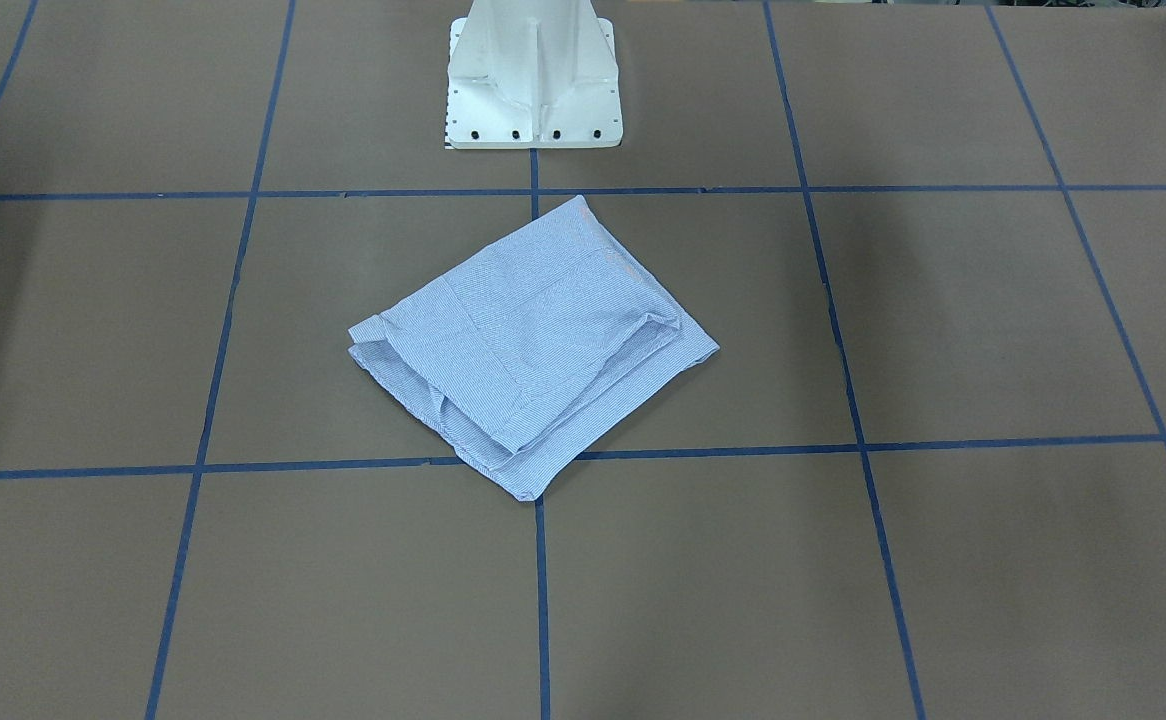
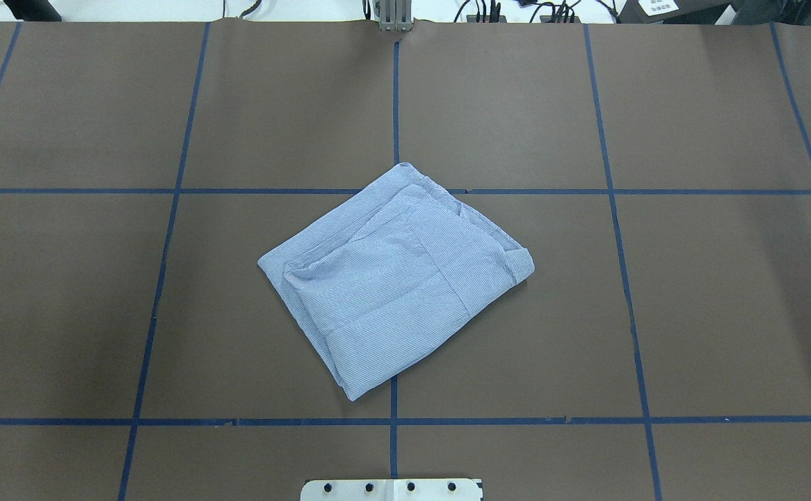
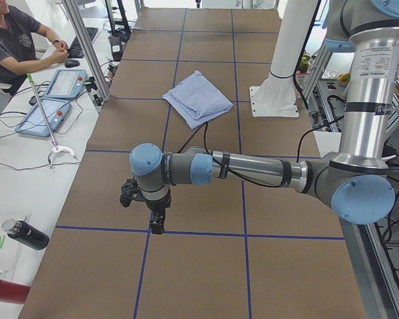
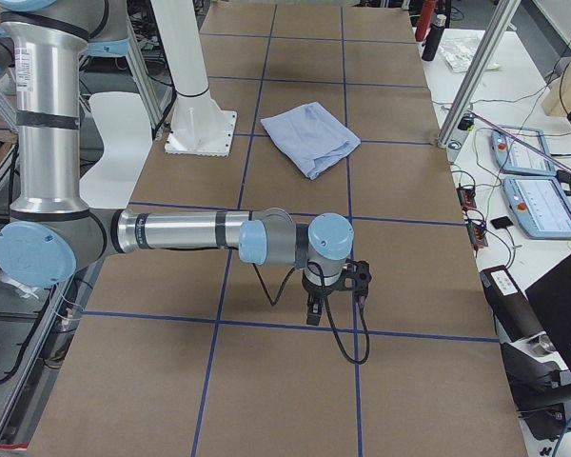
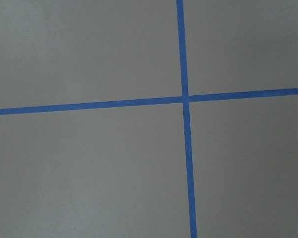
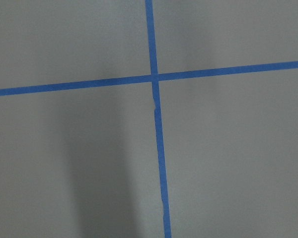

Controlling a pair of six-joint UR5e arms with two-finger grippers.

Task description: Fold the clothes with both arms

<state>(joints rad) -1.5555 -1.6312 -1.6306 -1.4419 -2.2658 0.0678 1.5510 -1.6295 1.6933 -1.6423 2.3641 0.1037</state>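
Overhead exterior view has the shirt folded into a rough square, set cornerwise at the middle of the brown surface, over a crossing of blue tape and just in front of the white pedestal. From the side views, the left arm stretches out toward the surface's left end, and the left tool points down some way above the surface, well apart from the shirt. The right arm does the same toward the opposite end, and the right tool is equally far from the shirt. I cannot tell whether either tool's fingers are apart or together. Both wrist views show only bare surface and crossed tape.
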